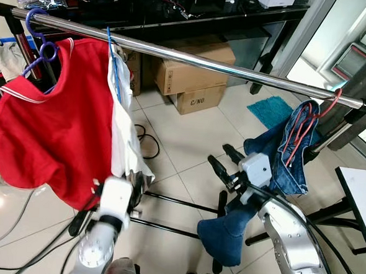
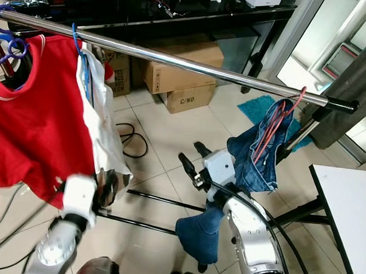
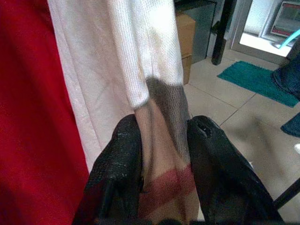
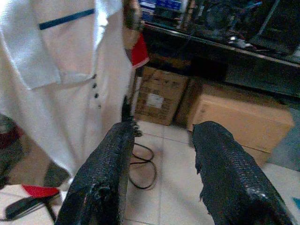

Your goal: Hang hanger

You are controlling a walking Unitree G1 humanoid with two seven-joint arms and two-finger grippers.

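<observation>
Left gripper is clenched on the lower hem of the white shirt, cloth pinched between both fingers. Right gripper is released, fingers apart and holding nothing, raised beside the jeans.

The white shirt hangs on a blue hanger, hooked over the rail toward its left end. Just beside it, nearer that end, a red shirt hangs on a purple hanger. The two garments touch. The jeans hang on a red hanger at the rail's right end, well apart from the shirts.

Beyond the rail, cardboard boxes stand on the tiled floor under a dark desk. A teal mat lies farther right.
</observation>
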